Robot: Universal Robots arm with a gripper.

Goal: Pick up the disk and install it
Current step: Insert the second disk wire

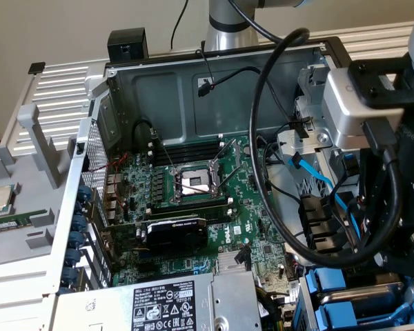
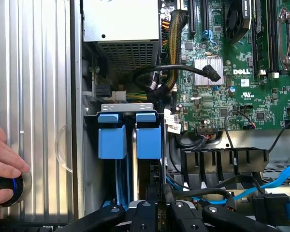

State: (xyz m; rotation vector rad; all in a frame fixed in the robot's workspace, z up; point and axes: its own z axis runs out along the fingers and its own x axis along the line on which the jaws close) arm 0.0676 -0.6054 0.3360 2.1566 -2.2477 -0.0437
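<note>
Claw point(image 2: 157, 212) shut, disk point(image 2: 130, 140) just beyond

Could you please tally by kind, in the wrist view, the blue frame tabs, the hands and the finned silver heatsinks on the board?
Blue frame tabs: 2
Hands: 1
Finned silver heatsinks: 1
Total: 4

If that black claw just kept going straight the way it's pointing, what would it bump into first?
Probably the drive bay with its two blue plastic frames. In the wrist view the gripper looks straight down onto them, with nothing else between. How far off they are is hard to judge.
</note>
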